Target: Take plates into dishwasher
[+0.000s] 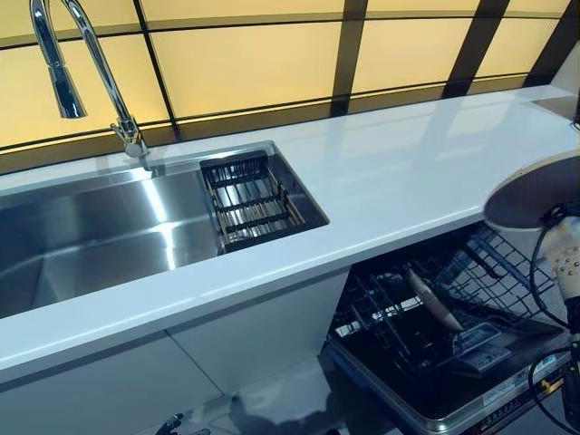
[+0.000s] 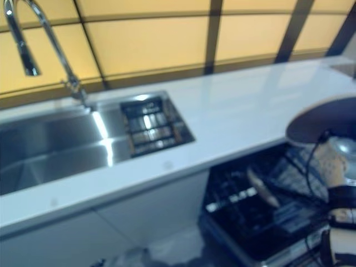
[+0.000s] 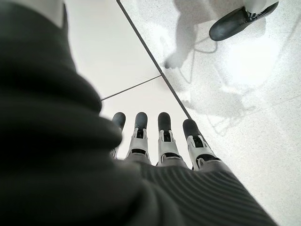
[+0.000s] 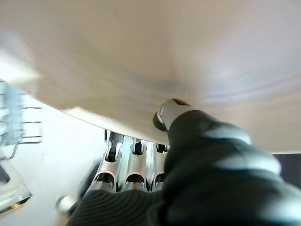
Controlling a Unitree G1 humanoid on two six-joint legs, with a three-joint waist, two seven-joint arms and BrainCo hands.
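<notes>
We hold a round pale plate in our right hand, thumb pressed on one face and fingers curled under the other, so the hand is clamped on its rim. The plate hangs beside the open dishwasher's pulled-out dark wire rack, beyond the rack's side away from the stainless steel sink. The dishwasher sits below the long white countertop, further along it from the sink. One flat pale item already stands tilted among the rack's wires; we cannot tell what it is. A small dark wire basket sits inside the sink at the end nearest the dishwasher, and a curved chrome tap rises behind the sink. Our left hand hangs low by the white cabinet front, fingers straight and holding nothing, above the pale speckled floor.
</notes>
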